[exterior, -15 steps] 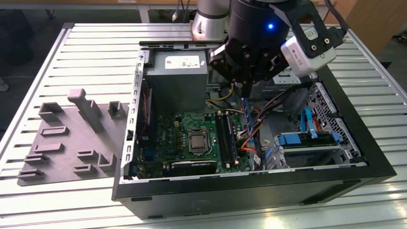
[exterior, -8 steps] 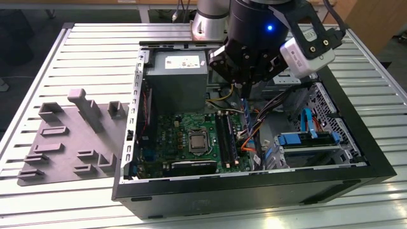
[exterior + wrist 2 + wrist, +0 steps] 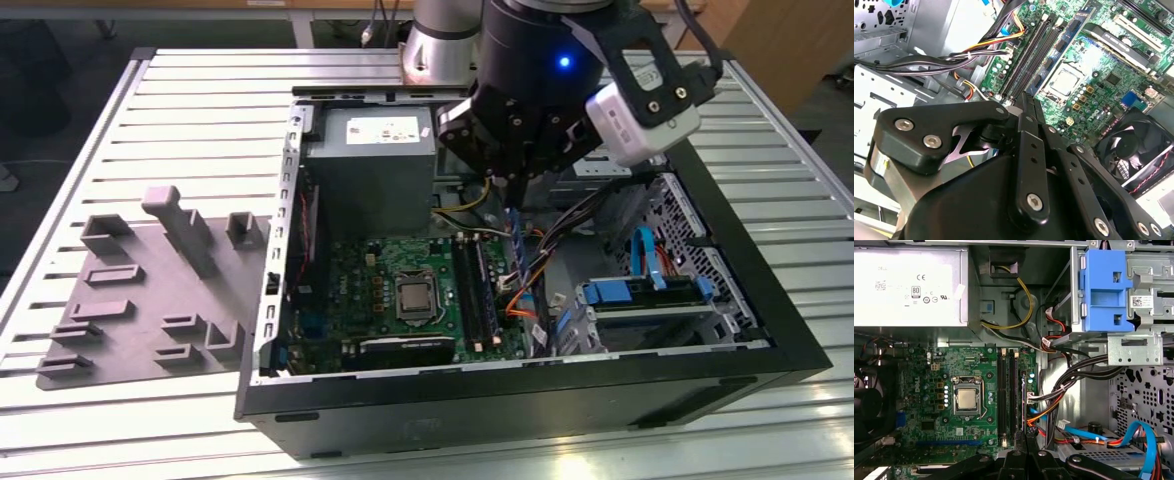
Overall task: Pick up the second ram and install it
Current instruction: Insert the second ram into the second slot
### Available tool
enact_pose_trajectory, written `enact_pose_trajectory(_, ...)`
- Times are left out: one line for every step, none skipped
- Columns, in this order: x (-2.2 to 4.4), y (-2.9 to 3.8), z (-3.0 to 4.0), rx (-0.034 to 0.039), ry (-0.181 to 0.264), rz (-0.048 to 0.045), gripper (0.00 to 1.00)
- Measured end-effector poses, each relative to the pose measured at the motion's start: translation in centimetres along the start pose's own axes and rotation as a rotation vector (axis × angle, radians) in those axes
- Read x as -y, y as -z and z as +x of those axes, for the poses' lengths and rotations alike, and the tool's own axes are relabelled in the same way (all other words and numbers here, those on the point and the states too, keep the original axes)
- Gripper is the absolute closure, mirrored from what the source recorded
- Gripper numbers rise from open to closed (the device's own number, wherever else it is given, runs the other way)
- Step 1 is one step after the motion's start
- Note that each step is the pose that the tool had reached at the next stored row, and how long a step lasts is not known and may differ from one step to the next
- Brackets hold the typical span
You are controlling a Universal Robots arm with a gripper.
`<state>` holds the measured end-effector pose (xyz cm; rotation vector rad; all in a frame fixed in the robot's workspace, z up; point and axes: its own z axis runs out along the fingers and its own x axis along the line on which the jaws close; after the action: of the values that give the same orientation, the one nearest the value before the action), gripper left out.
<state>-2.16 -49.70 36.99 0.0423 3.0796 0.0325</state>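
Note:
My gripper (image 3: pixel 515 192) hangs inside the open computer case, shut on the second ram (image 3: pixel 514 225). The ram is a thin blue stick held on edge and pointing down toward the green motherboard (image 3: pixel 387 270). In the first wrist view the ram (image 3: pixel 1024 400) shows as a narrow strip running out from between the fingertips of the gripper (image 3: pixel 1024 446). It lies parallel to the long black memory slots (image 3: pixel 1007 390), just beside them toward the cable bundle, and above the board. In the second wrist view the black fingers (image 3: pixel 1029 150) meet over the slots (image 3: pixel 1031 55).
The grey power supply (image 3: pixel 367 150) fills the case's far left corner. The orange and black cables (image 3: pixel 1064 385) and the blue drive cage (image 3: pixel 1104 290) crowd the side next to the slots. The processor socket (image 3: pixel 966 399) and the fan (image 3: pixel 1134 150) sit on the other side. A grey holder tray (image 3: pixel 147 290) lies outside the case.

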Motion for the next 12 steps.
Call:
enact_pose_trajectory(0.00, -0.03, 0.01, 0.0000, 0.000, 0.0000, 0.88)
enact_pose_trajectory(0.00, -0.05, 0.01, 0.0000, 0.000, 0.0001, 0.88)
enact_pose_trajectory(0.00, -0.08, 0.01, 0.0000, 0.000, 0.0000, 0.88)
enact_pose_trajectory(0.00, -0.11, 0.02, 0.0000, 0.000, 0.0000, 0.88)
enact_pose_trajectory(0.00, -0.14, 0.02, 0.0000, 0.000, 0.0001, 0.88)
enact_pose_trajectory(0.01, -0.16, 0.03, 0.0000, 0.000, 0.0001, 0.88)
enact_pose_trajectory(0.01, -0.19, 0.03, 0.0000, 0.000, 0.0000, 0.88)
enact_pose_trajectory(0.01, -0.22, 0.04, 0.0000, 0.000, 0.0000, 0.88)
enact_pose_trajectory(0.01, -0.25, 0.04, 0.0000, 0.000, 0.0000, 0.88)
enact_pose_trajectory(0.01, -0.28, 0.05, 0.0000, 0.000, 0.0000, 0.88)
enact_pose_trajectory(0.01, -0.30, 0.05, 0.0000, 0.000, 0.0001, 0.88)
enact_pose_trajectory(0.01, -0.33, 0.06, 0.0000, 0.000, 0.0001, 0.88)
